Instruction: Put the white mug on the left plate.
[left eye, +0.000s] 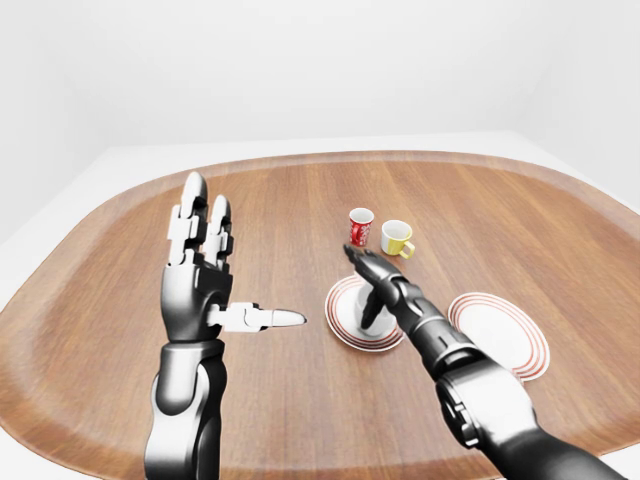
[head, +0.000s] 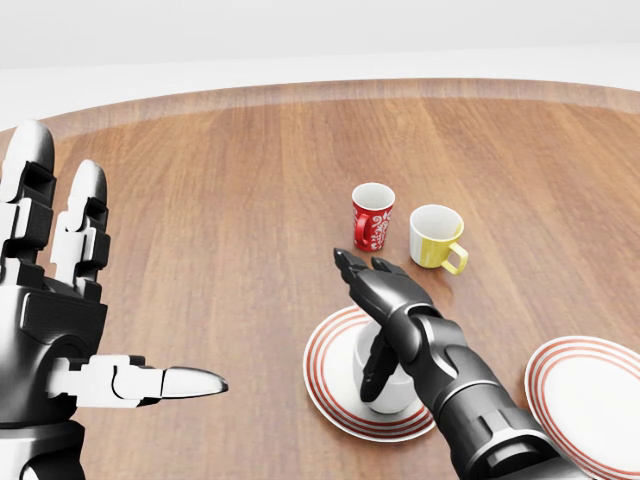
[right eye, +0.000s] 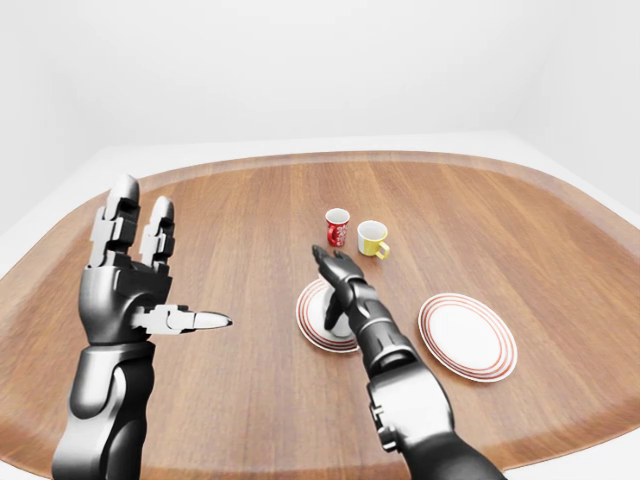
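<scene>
**A:** Right hand (head: 385, 300), centre of the head view: its fingers (head: 378, 368) reach down over the white mug (head: 395, 385), one dark digit lying along the mug's near wall, the others stretched past its rim toward the top of the frame. Holding it, or letting go?

**B:** Hard to call. The fingers stand about the mug, but the arm covers most of it, so I cannot tell whether they press its wall or merely bracket it.

**A:** And the mug itself?

**B:** Upright on the left plate (head: 325, 385), the red-ringed one at lower centre, roughly in its middle. Judged against the task, the mug sits where it belongs; what looks left is to free the hand without tipping the mug.

**A:** Why that downward reach?

**B:** Likely because the forearm enters from the lower right and the hand drapes over the mug from above, keeping it vertical.

**A:** The other hand?

**B:** Left hand (left eye: 196, 285), at the left of the left-eye view, is raised well clear, palm flat, fingers upright and close together, thumb pointing right. It holds nothing, seemingly parked out of the way.

**A:** Beyond them?

**B:** A red mug (head: 372, 215) and a yellow mug (head: 435, 237) stand side by side just above the plate; a second plate (head: 590, 390) lies bare at lower right, all on the wooden tabletop (head: 220, 200).
</scene>
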